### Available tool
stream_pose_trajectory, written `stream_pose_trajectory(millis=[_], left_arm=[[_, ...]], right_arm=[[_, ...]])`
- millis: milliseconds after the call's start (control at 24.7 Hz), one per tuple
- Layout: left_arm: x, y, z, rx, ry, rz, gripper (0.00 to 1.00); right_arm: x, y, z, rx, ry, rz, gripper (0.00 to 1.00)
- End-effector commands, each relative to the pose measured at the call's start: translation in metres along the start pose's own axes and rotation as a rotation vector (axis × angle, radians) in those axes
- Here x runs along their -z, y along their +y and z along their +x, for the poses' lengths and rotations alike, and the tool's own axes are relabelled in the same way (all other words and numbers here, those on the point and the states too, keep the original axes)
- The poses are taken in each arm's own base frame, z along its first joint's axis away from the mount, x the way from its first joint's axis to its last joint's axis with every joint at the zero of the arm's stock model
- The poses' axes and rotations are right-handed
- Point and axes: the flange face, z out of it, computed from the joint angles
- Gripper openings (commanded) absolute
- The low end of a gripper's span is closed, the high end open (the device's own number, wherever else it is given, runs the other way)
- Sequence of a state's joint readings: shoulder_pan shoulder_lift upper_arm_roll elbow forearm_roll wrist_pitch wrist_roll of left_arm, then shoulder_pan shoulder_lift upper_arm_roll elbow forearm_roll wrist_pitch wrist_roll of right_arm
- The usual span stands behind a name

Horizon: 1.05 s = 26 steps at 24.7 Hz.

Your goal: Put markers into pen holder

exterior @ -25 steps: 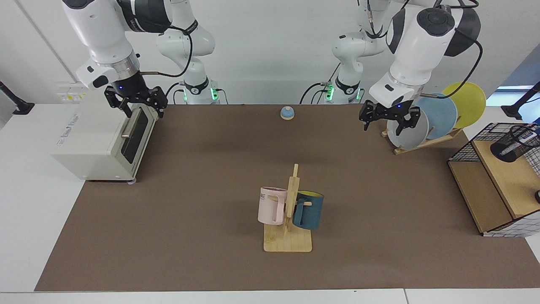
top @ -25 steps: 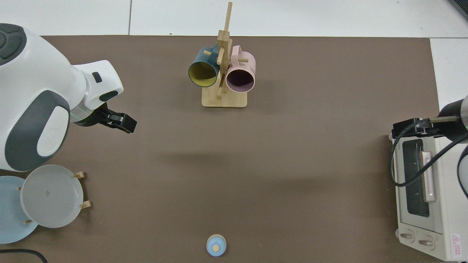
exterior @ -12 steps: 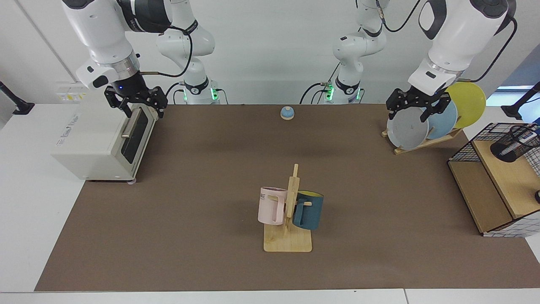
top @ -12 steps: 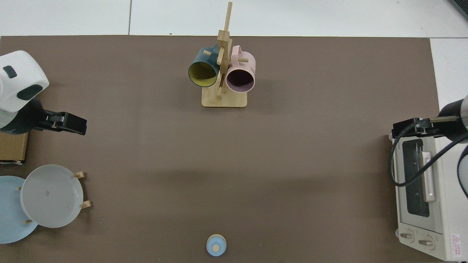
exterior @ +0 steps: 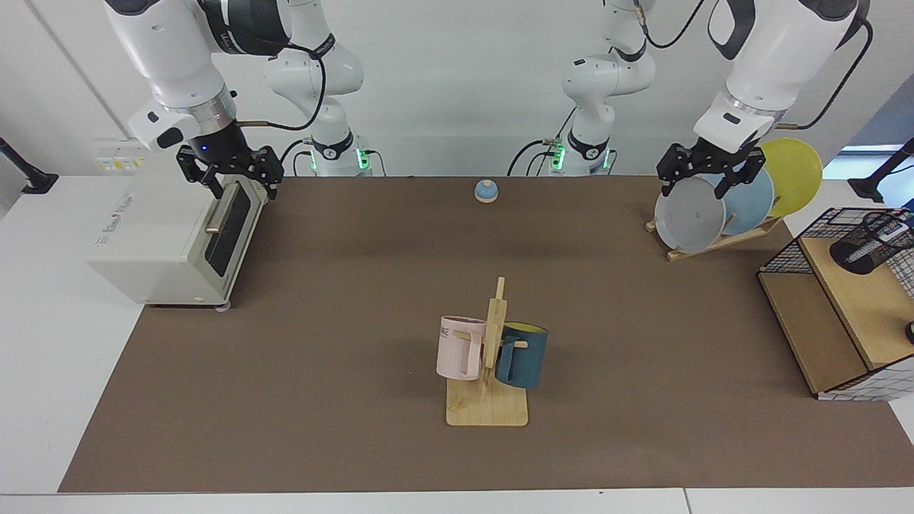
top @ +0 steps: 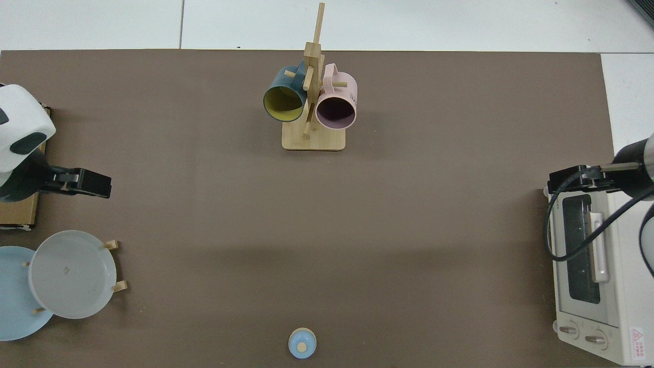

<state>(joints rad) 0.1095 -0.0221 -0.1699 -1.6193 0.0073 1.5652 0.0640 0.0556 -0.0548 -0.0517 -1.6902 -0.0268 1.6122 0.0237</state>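
1. The left gripper (exterior: 703,173) hangs in the air with its fingers spread and nothing between them. In the facing view it shows in front of the grey plate (exterior: 689,214) and blue plate (exterior: 750,200); whether it touches them cannot be told.
2. Seen from above, this gripper (top: 84,182) is clear of the grey plate (top: 71,273), with bare mat between them.
3. The pen holder (exterior: 867,250) lies toward the table's edge from the left gripper, well apart, on the top shelf of the wire rack (exterior: 785,250). A marker (exterior: 892,230) shows at its rim; whether it sits fully inside cannot be told.
4. The right gripper (exterior: 230,171) waits, fingers parted and holding nothing, at the top front edge of the toaster oven (exterior: 168,239), just over the door handle (exterior: 218,208).
5. Between the two grippers the brown mat (exterior: 343,300) is mostly open, with a small bell (exterior: 485,190) near its rear edge.
6. The mug stand (exterior: 489,400), with a pink mug (exterior: 460,348) and a dark blue mug (exterior: 523,355), is well apart from both grippers, near the mat's front edge.
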Motion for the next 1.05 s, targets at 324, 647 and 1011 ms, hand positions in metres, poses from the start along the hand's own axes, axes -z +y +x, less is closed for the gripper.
stream_pose_trajectory(millis=[324,647,1011], left_arm=[[-0.008,-0.004,0.016,0.001,0.019,-0.034,1.00],[-0.024,-0.020,0.029,-0.023,0.045,-0.044,1.00],[-0.022,-0.016,0.027,-0.033,0.034,-0.042,1.00]], right_arm=[[0.002,0.004,-0.001,0.022,0.015,0.009,1.00],[0.002,0.003,-0.001,0.024,0.015,0.009,1.00],[0.002,0.003,-0.001,0.024,0.015,0.009,1.00]])
